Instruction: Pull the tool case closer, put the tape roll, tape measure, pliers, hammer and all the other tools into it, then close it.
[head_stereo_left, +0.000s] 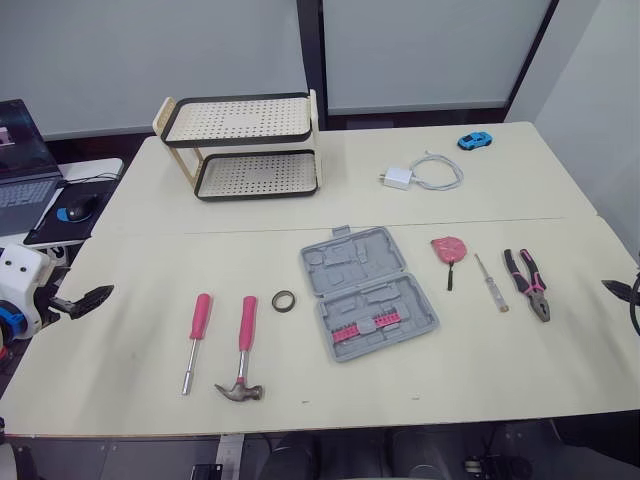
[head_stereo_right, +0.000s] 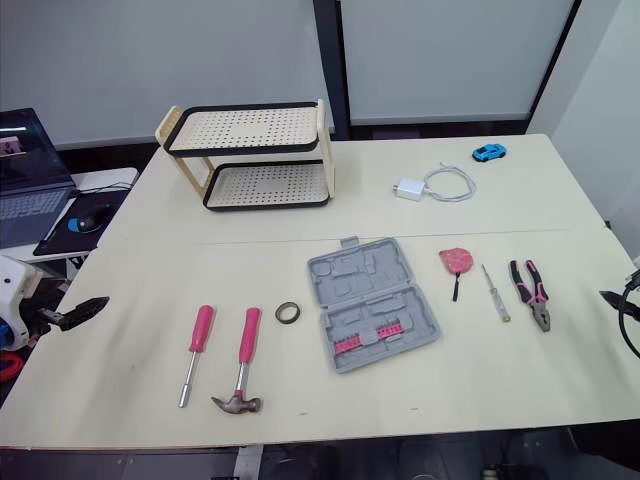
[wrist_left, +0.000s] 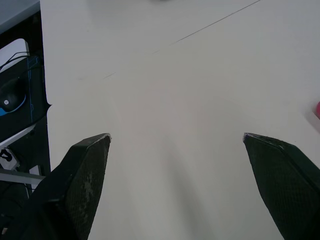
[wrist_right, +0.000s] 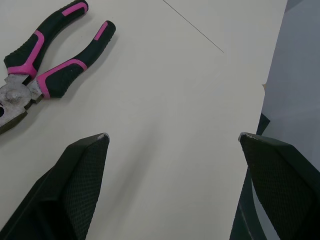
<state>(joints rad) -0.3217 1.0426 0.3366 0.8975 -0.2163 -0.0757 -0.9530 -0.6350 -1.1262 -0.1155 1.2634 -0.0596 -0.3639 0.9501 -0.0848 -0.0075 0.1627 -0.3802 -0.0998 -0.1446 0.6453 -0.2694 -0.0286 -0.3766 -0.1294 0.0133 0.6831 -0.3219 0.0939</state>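
The left gripper hangs wide open at the left edge of the table. Mid-table the grey tool case lies opened flat, pink bits in its near half. The right gripper gapes wide near the pliers.

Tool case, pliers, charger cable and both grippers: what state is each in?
Tool case: open, lying flat.
Pliers: handles spread, not yet packed.
Charger cable: loosely coiled.
Left gripper: open, empty.
Right gripper: open, empty.
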